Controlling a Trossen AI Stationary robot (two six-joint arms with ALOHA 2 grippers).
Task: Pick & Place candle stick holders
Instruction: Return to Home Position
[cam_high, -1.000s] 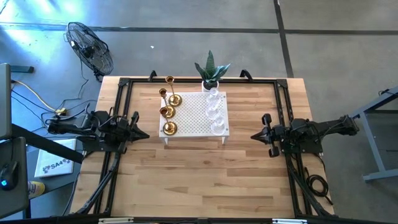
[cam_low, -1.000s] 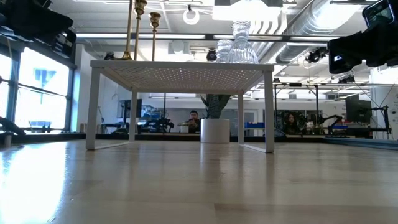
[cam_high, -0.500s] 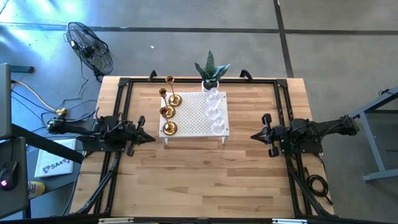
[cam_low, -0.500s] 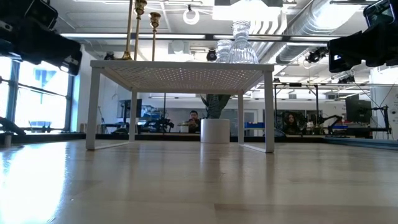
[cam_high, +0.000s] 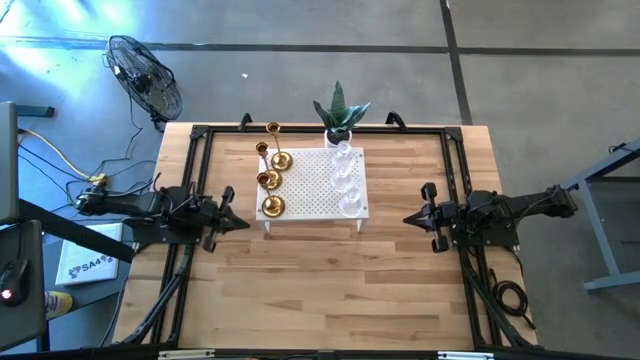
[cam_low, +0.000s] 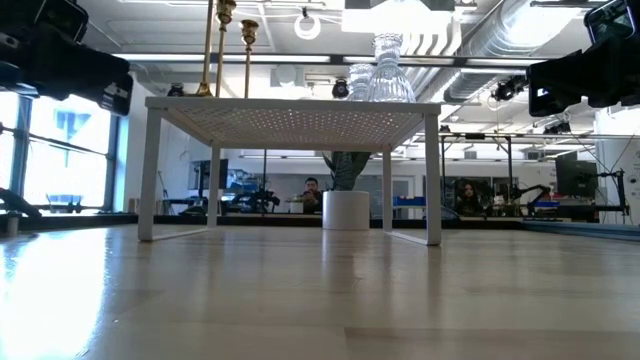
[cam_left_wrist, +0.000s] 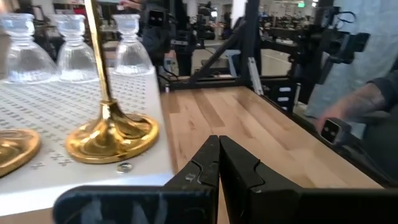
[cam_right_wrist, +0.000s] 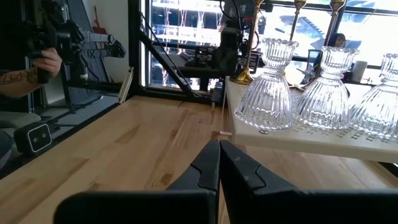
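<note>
Three gold candle stick holders (cam_high: 272, 182) stand in a row on the left side of a small white perforated stand (cam_high: 312, 212). Three clear glass holders (cam_high: 346, 180) stand in a row on its right side. All rest on their round bases. My left gripper (cam_high: 243, 222) is shut and empty, level, just left of the stand's near left corner. The nearest gold base (cam_left_wrist: 112, 134) shows in its wrist view. My right gripper (cam_high: 408, 218) is shut and empty, right of the stand, pointing at it. The glass holders (cam_right_wrist: 267, 87) show in its wrist view.
A green plant in a white pot (cam_high: 340, 118) stands on the table behind the stand. A black frame (cam_high: 200, 135) runs along the table's edges. A person's hand (cam_left_wrist: 348, 118) shows beyond the table's front edge. Bare wood (cam_high: 320, 280) lies in front of the stand.
My left gripper has moved toward the table's right, closer to the white stand's near left corner, staying shut and level. The holders have kept still.
</note>
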